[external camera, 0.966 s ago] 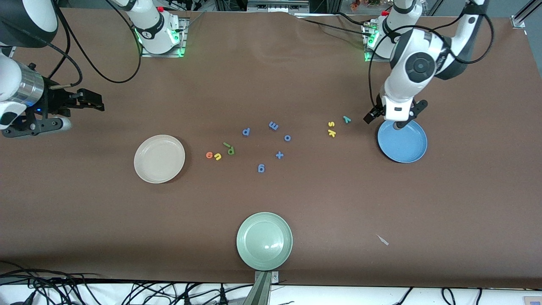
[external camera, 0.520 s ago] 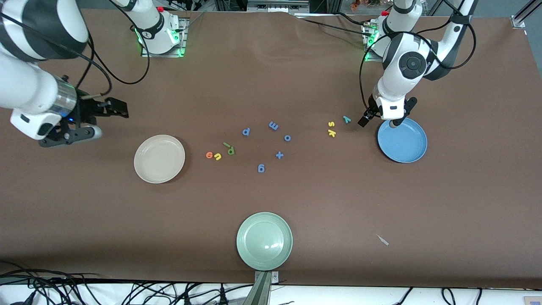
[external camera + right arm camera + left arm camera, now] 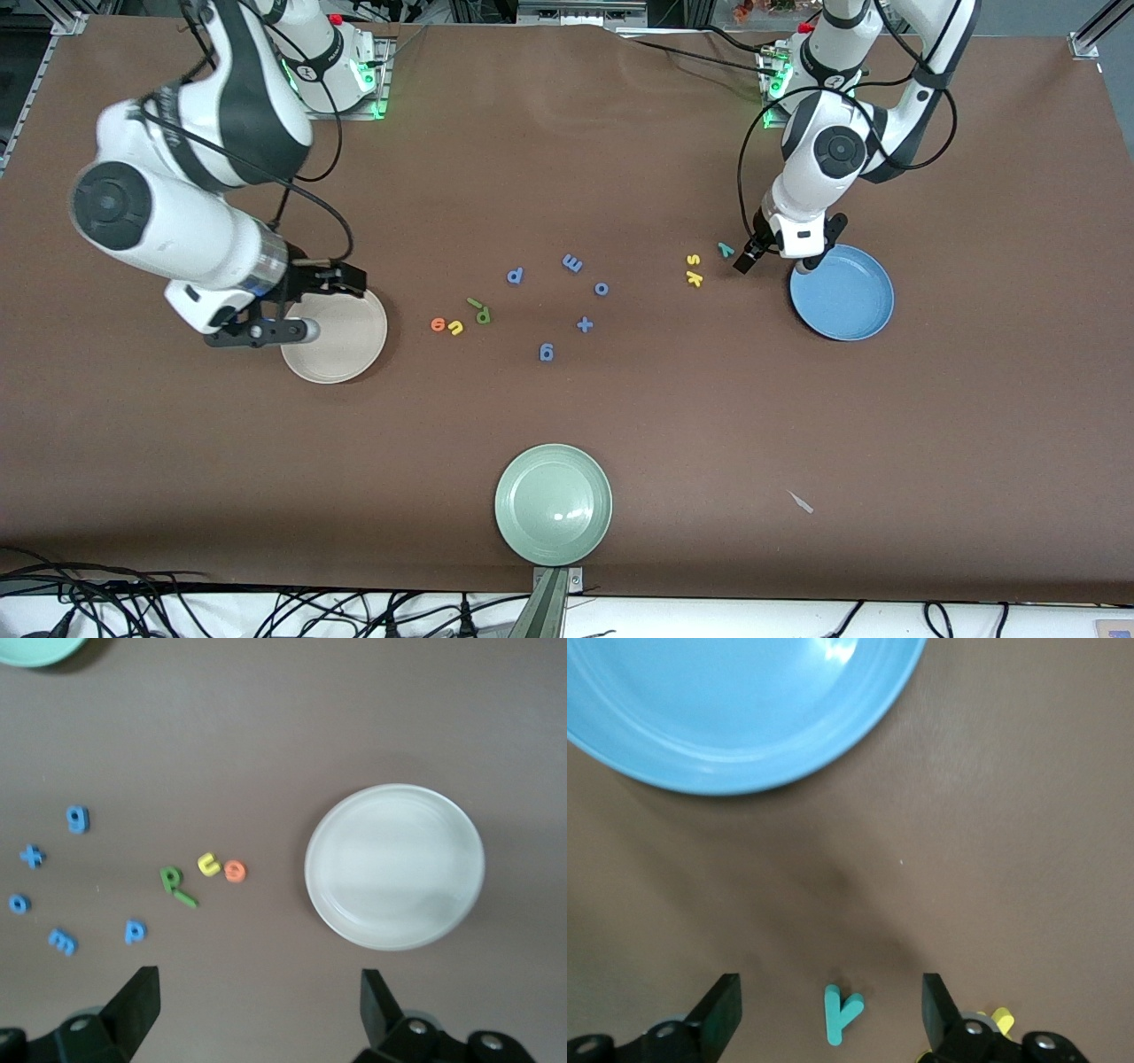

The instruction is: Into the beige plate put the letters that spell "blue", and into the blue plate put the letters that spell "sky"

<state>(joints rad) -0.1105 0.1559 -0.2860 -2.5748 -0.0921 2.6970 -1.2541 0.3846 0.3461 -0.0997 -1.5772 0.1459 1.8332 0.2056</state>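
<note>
The teal y [image 3: 726, 250] lies flat on the table, framed between the fingers of my open left gripper [image 3: 831, 990], which hangs just above it beside the blue plate [image 3: 846, 301]. The yellow s [image 3: 694, 260] and k [image 3: 695, 278] sit close by, toward the table's middle. My right gripper [image 3: 332, 306] is open and empty over the beige plate's [image 3: 341, 354] rim. The orange e [image 3: 438, 324], yellow u [image 3: 455, 328], dark-green b [image 3: 483, 315] and light-green l [image 3: 475, 302] cluster beside that plate. All of these letters lie on the table.
Several blue letters, among them p [image 3: 515, 276], m [image 3: 572, 263] and g [image 3: 547, 352], are scattered mid-table. A pale green plate [image 3: 553, 503] sits at the edge nearest the front camera. A small pale scrap [image 3: 802, 502] lies toward the left arm's end.
My right arm has swung in from the table's end to the beige plate. My left gripper has shifted off the blue plate's rim toward the teal y.
</note>
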